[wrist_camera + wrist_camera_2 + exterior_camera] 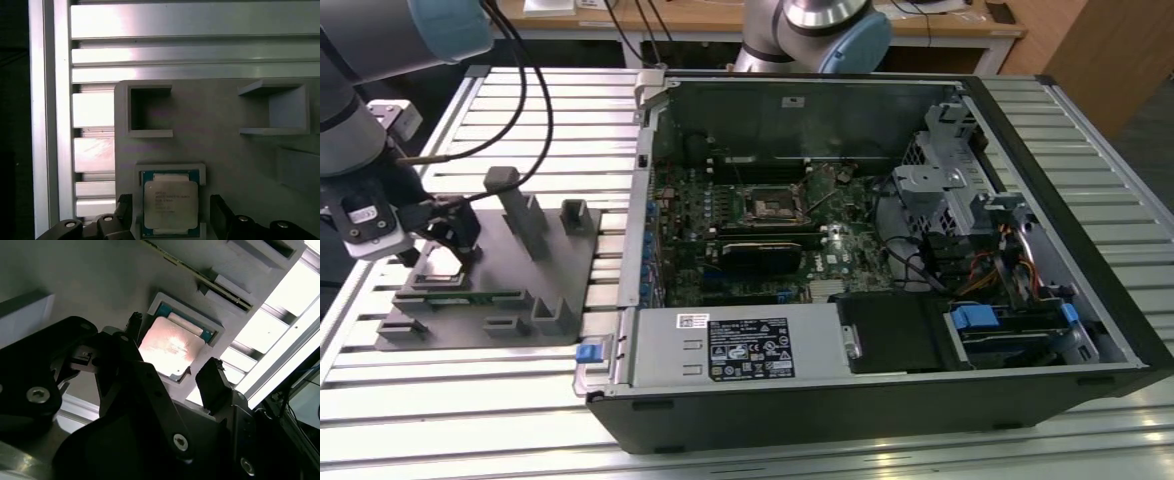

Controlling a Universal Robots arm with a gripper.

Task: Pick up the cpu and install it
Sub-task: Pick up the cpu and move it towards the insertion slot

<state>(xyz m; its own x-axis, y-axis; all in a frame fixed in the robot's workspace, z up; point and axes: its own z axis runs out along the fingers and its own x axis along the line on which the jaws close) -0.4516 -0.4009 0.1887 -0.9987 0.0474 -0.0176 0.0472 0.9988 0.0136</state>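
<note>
The cpu (440, 263) is a small square chip with a pale metal top, lying flat in a recess of the grey fixture (520, 300) at the exterior view's left. My gripper (444, 240) hangs just above it, open. In both wrist views the black fingers (218, 212) stand on either side of the cpu (170, 202), with a gap at each edge. The same chip (170, 347) shines between the fingertips (215, 375) of the gripper (174, 346). The black socket (771, 205) sits on the motherboard inside the open computer case.
The open computer case (1067, 150) takes up the middle and the exterior view's right of the slatted aluminium table (454, 420). Grey upright posts (520, 215) rise from the fixture beside my gripper. A green memory stick (467, 295) lies in the fixture. Another arm's base (814, 30) stands behind the case.
</note>
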